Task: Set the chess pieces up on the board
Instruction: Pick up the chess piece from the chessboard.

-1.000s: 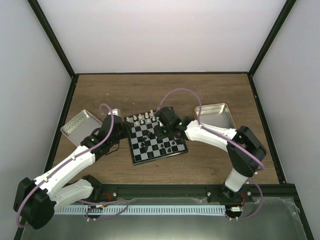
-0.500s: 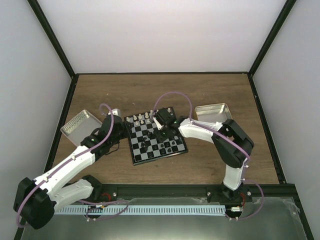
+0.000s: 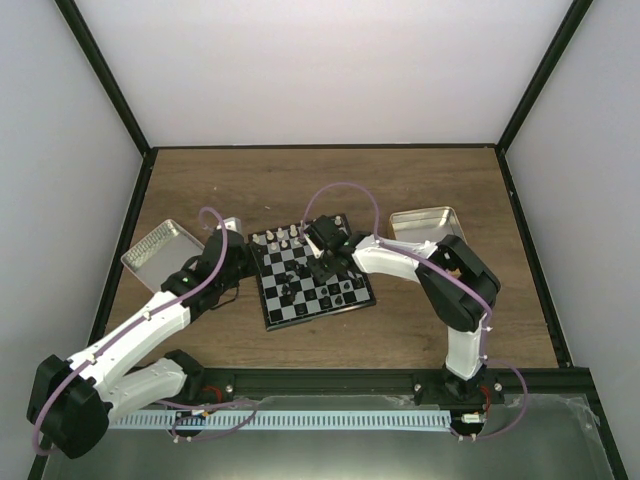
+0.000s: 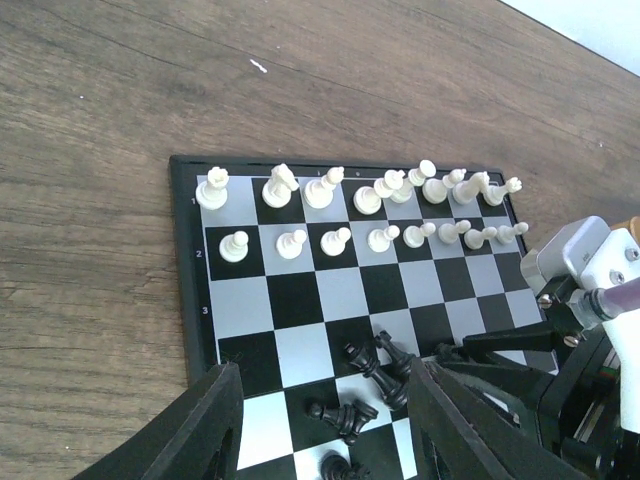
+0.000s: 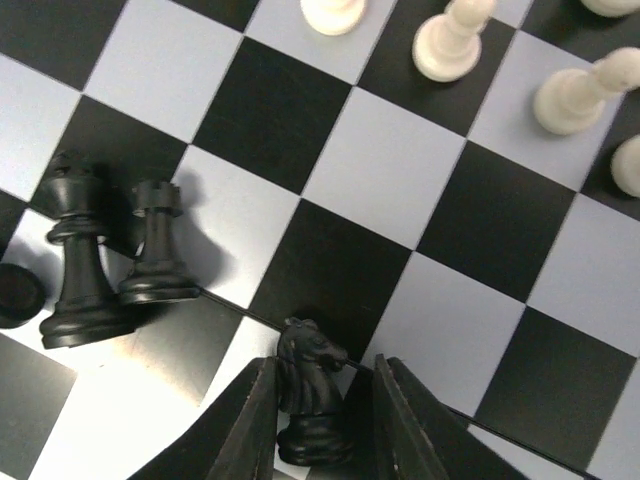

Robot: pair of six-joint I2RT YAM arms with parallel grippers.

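The board (image 3: 312,312) lies mid-table between both arms. Several black chess pieces (image 4: 368,366) lie tipped in a loose cluster near its middle. In the right wrist view a tall black piece (image 5: 78,262) and a black rook (image 5: 156,250) lie on their sides, and a black knight (image 5: 308,400) lies between the fingers of my right gripper (image 5: 322,378). The left finger touches the knight and a small gap shows at the right finger. My left gripper (image 4: 325,400) hovers open over the board's left side (image 3: 240,262), nothing in it. My right gripper (image 3: 322,262) is over the board's centre.
White pieces (image 4: 370,200) stand in two rows along the board's far edge. One metal tin (image 3: 158,250) sits left of the board, behind my left arm, and another (image 3: 432,226) at the right. Grey walls with black posts enclose the table.
My right gripper has come down around the black knight, its jaws narrowing. The left arm has stayed still.
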